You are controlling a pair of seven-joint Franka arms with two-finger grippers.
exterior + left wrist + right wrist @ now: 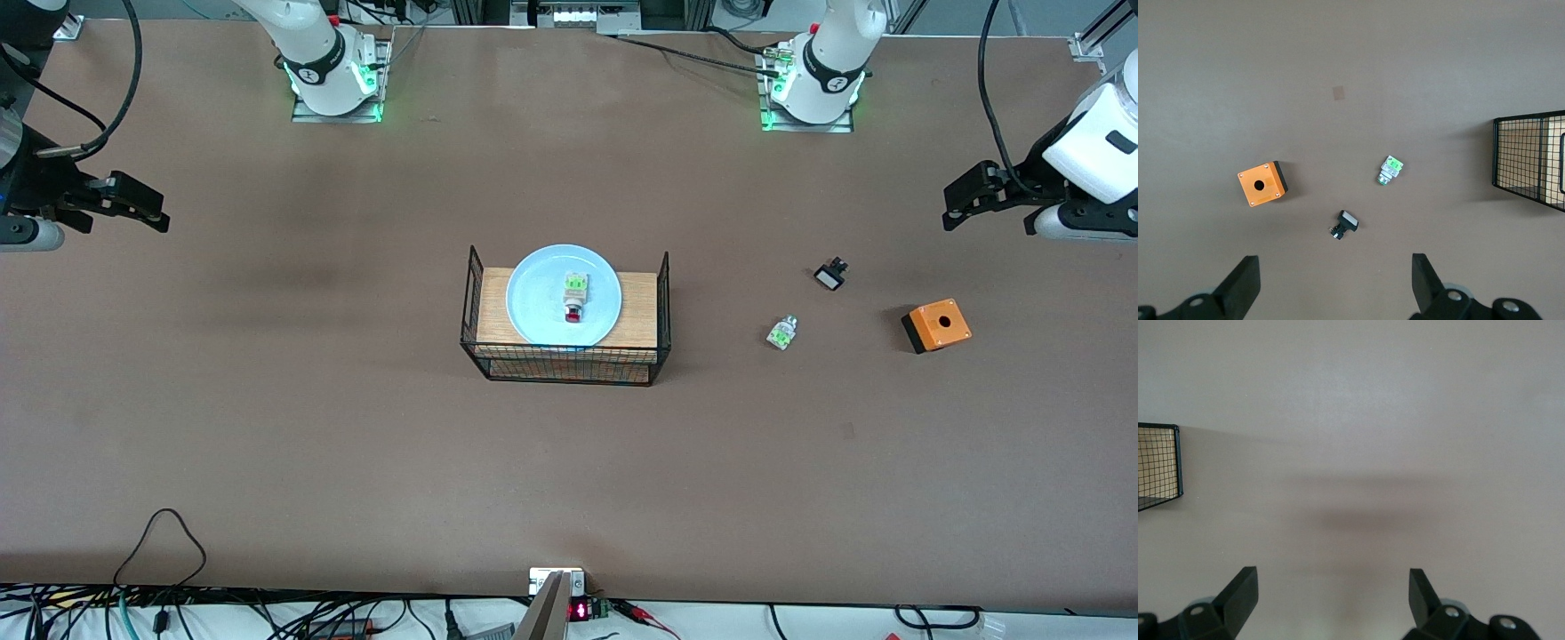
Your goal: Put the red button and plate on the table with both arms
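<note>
Pale-blue plate (542, 302): one, round, shallow, plain, resting on the wooden top of one black wire rack (565, 363) at mid-table. One red button (574, 296) lying inside that plate, whitish body, green patch at the end toward the robots' bases, red cap at the end nearer the front camera. On the brown table (356, 444) toward the left arm's end, three loose pieces, well apart from the rack: one green-and-clear piece (782, 332) without red, one small black-and-white part (830, 274) farther from the front camera, one orange box (936, 325) with a single hole in its top face. Two grippers, both up in the air and both waiting. Left gripper (962, 206) over the tabletop at its own end, fingers (1245, 283) spread wide, holding nothing. Right gripper (147, 206) over bare table at the right arm's end, fingers (1241, 593) likewise wide apart, empty.
</note>
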